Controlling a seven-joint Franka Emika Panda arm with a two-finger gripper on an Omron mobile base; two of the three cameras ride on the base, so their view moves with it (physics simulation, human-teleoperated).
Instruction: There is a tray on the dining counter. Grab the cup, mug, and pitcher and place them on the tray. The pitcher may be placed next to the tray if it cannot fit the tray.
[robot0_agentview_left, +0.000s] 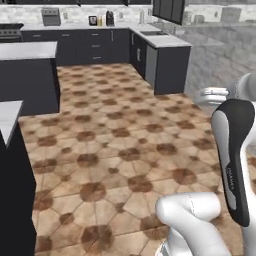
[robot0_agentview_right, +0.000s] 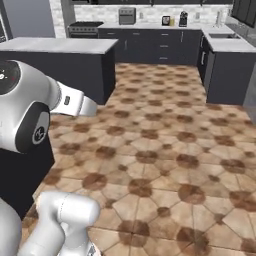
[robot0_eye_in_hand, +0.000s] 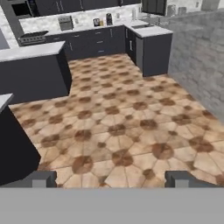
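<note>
Open empty gripper (robot0_eye_in_hand: 111, 178) over brown tiled floor (robot0_eye_in_hand: 118, 118).

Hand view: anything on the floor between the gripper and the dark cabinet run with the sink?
Nothing: bare brown patterned tile floor from the open gripper to the dark cabinet run.
</note>
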